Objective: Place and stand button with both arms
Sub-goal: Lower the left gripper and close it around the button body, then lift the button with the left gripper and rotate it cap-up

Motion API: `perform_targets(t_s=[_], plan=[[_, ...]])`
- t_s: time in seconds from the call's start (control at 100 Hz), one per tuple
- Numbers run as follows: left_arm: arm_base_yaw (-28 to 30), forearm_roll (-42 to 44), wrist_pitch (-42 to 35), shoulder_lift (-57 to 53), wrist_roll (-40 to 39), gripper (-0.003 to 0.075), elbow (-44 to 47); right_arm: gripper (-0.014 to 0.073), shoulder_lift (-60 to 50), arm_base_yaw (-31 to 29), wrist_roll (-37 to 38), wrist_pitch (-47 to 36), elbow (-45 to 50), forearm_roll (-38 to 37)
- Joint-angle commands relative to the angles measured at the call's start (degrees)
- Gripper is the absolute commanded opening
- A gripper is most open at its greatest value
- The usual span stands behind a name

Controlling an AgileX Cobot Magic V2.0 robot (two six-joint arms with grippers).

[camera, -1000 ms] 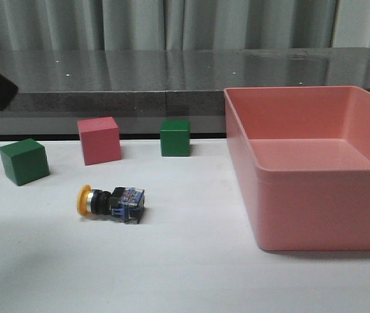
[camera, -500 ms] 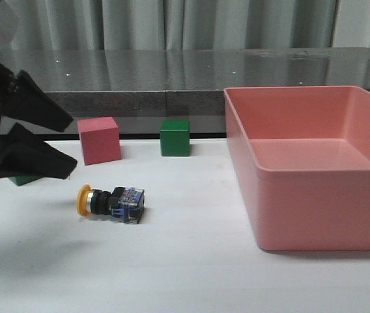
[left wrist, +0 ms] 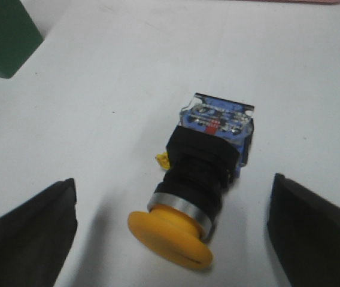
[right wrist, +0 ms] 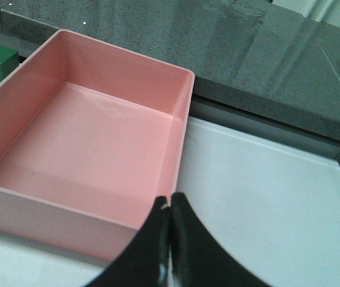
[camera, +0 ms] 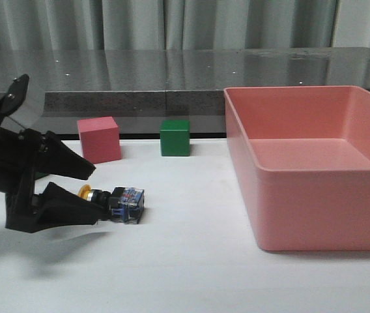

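The button [camera: 114,201] lies on its side on the desk [camera: 191,274], between the wide-spread, empty left claw [camera: 94,194]. Reaching step; next, I'd say, closing squarely on its body.

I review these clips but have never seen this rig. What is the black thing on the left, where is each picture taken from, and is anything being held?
The black shape is the left gripper, jaws open around the button, which lies on its side on the white table, not yet gripped. The front view looks across the table at a pink cube, a green cube and an empty pink bin. The left wrist view looks down at the button between the jaws. The right wrist view shows the right gripper, shut and empty, above the bin.
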Motion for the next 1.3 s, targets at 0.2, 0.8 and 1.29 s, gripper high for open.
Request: perform_targets(t_s=[0.2, 0.8, 1.29], plan=[[-2.2, -5.6, 4.8, 0.8, 2.7, 0.0608, -1.9, -0.0060, 0.4, -0.5, 0.2, -3.8, -1.4, -1.6], [-2.2, 1.2, 4.6, -4.4, -7.8, -0.0019, -1.9, -0.0060, 0.4, -0.5, 0.2, -3.5, -1.4, -1.6], [-12.1, 74.2, -0.3, -21.1, -88.7, -0.0020, -25.3, -0.0060, 0.4, -0.5, 0.2, -3.5, -1.4, -1.6]])
